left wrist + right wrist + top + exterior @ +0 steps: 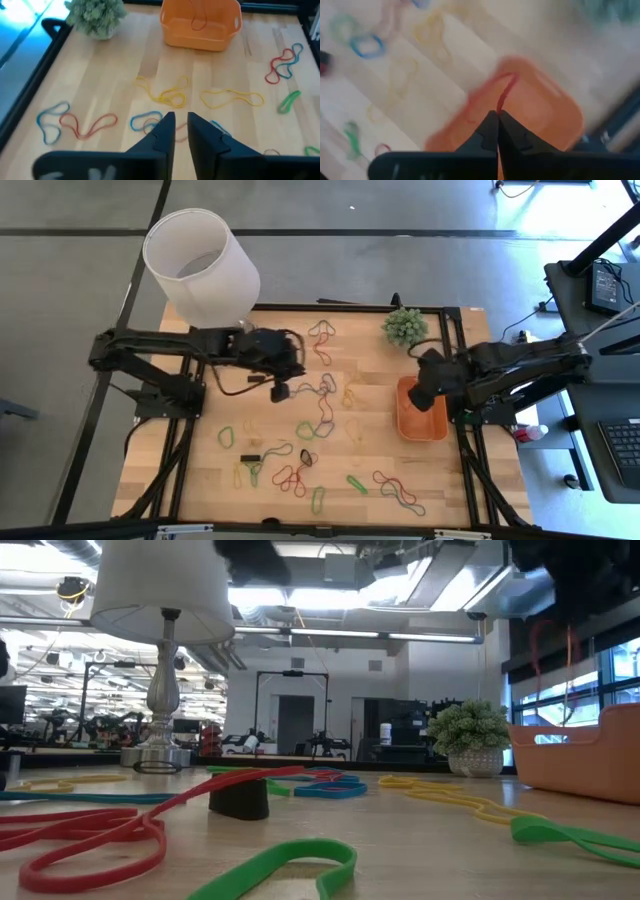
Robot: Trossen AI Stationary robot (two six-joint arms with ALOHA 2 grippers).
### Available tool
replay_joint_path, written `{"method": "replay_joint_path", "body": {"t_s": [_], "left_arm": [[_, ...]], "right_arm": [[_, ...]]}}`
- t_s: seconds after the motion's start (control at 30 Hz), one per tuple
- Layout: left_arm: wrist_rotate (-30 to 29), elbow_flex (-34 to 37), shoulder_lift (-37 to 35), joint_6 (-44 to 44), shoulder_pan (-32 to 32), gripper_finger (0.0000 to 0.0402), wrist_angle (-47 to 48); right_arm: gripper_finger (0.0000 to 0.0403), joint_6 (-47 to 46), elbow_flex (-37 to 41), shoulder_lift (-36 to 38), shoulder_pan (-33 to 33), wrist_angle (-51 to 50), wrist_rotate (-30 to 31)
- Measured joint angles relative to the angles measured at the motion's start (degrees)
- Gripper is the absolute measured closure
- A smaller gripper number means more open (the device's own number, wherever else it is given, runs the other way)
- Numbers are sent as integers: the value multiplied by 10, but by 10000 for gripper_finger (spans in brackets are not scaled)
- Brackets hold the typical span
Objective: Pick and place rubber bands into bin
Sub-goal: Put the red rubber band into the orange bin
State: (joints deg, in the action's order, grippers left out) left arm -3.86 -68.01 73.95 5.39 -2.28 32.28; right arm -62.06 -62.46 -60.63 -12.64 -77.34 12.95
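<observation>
**Right gripper holds a red band over the bin; left gripper raised above the loose bands**

Your bin [421, 420] sits at the table's right edge, just in front of the little plant [404, 327] and close against the black frame rail [452, 370] on that side. The right gripper [497, 116] hangs above it with its fingers pressed together on a red rubber band [504, 92], which dangles over the orange tray.

The rubber bands [325, 395] still on the wood are scattered across the middle and front of the table, well apart from the bin. You have a bare strip of wood between the nearest yellow loops [167, 92] and the bin's near wall.

Your left gripper [181, 125] is raised over the middle of the table, fingers a narrow gap apart, with a blue band [145, 121] and a tan one on the wood below. It is holding neither.

The white lampshade [200, 265] overhangs the far left corner, close behind the left arm.
</observation>
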Motion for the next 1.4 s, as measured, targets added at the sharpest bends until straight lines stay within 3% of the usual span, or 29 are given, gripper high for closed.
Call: {"method": "replay_joint_path", "body": {"t_s": [0.17, 0.53, 1.0, 1.4], "left_arm": [[0, 86, -84, 32, 0, 397, -63], [-39, 211, -208, 62, 0, 399, -113], [-44, 255, -219, 105, 0, 400, -111], [-55, 255, -219, 104, 0, 396, -111]], "right_arm": [[403, -31, 70, -19, -17, 43, -34], [390, -120, 213, -30, -17, 167, -66], [301, -217, 261, -30, -14, 198, -72], [230, -217, 261, -30, -14, 201, -86]]}}
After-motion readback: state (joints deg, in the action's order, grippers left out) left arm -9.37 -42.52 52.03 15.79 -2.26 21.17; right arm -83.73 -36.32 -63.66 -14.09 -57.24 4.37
